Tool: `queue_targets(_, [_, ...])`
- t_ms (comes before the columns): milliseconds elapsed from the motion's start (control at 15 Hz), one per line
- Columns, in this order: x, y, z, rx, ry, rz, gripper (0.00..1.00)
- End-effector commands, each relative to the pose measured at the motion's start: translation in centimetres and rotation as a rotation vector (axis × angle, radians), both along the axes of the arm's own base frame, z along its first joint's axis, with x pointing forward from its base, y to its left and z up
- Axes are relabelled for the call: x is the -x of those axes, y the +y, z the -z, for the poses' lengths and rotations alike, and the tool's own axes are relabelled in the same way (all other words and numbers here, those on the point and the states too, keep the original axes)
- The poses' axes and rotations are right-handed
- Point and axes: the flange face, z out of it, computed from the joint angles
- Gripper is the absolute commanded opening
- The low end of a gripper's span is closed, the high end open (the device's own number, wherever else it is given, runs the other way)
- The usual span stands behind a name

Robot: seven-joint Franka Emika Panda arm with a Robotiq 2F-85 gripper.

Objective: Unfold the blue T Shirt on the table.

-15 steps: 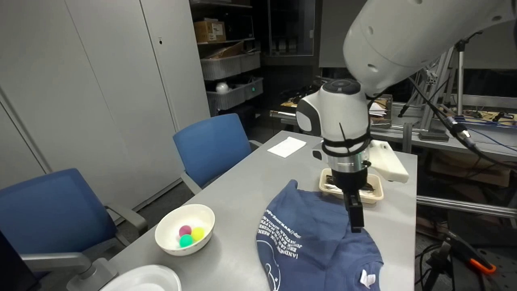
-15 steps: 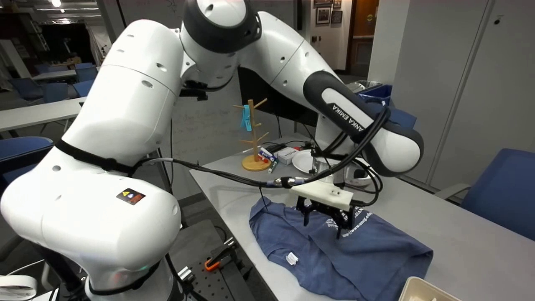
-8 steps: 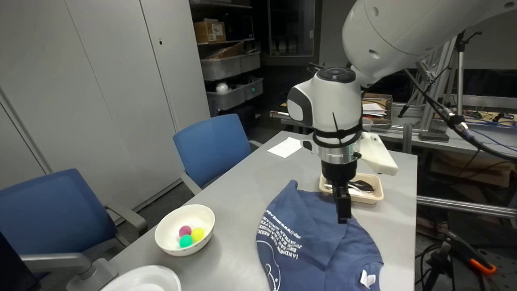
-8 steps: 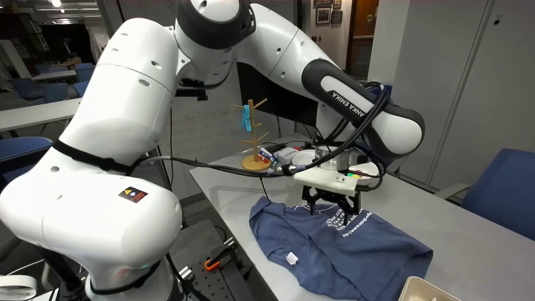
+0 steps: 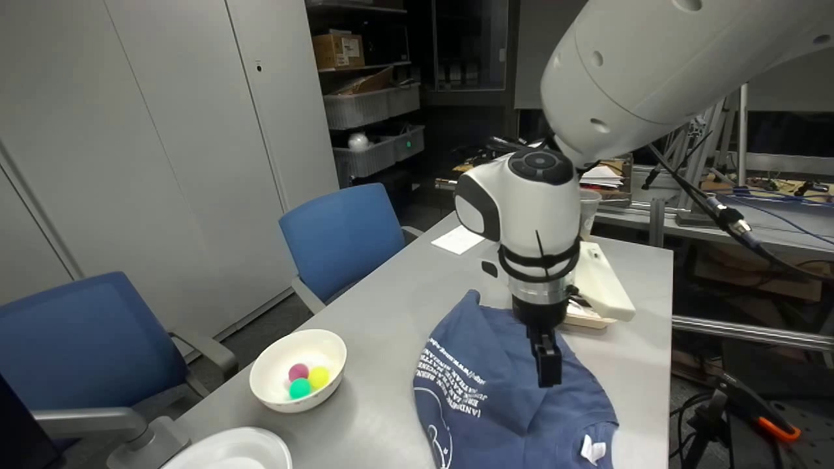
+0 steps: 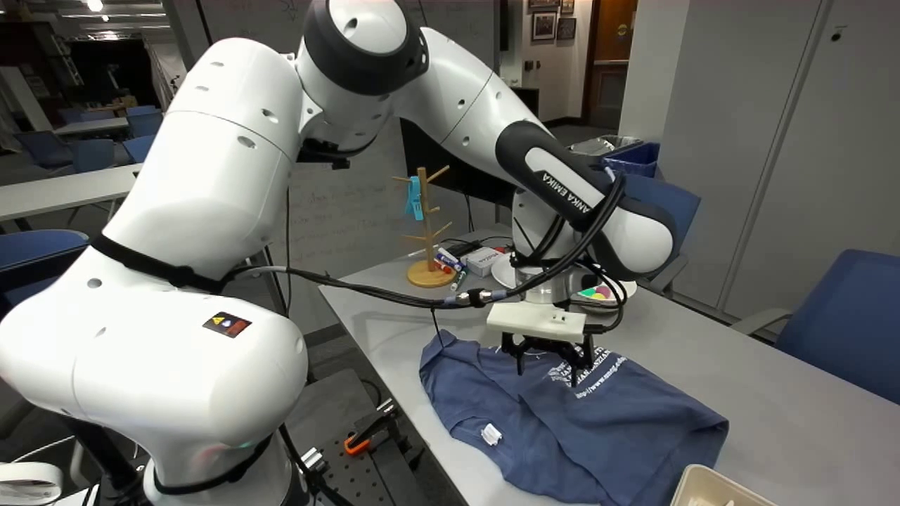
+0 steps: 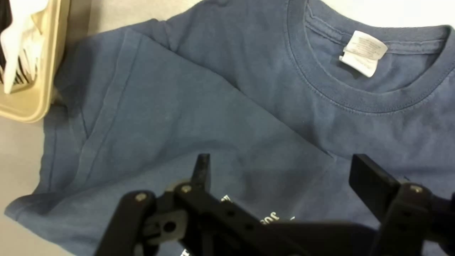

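The blue T-shirt (image 5: 488,365) lies partly folded on the grey table (image 5: 384,404). It also shows in an exterior view (image 6: 619,436). In the wrist view the T-shirt (image 7: 170,113) has its collar and white tag (image 7: 364,53) at the upper right. A diagonal folded edge runs across its middle, and the sleeve side is at the left. My gripper (image 7: 280,157) is open and empty, with its fingers wide apart above the shirt near the lower end of that fold. The gripper shows over the shirt in both exterior views (image 5: 548,381) (image 6: 547,377). Part of the white print is hidden by the gripper.
A beige tray with cutlery (image 7: 44,96) stands close beside the shirt's sleeve side. A white bowl (image 5: 270,374) with coloured balls and a white plate (image 5: 215,453) are on the table. A wooden stand (image 6: 427,239) and markers are at the far end.
My open gripper has shifted left in an exterior view; it rose a little, then came down again over the shirt. The T-shirt has not moved.
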Motion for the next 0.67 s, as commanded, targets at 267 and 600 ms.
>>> queue_targets(267, [1.2,3.1,5.6,0.113,-0.049,-0.167,1.00])
queue_targets(600, [1.9,2.9,8.0,0.176,-0.086,-0.211,0.94])
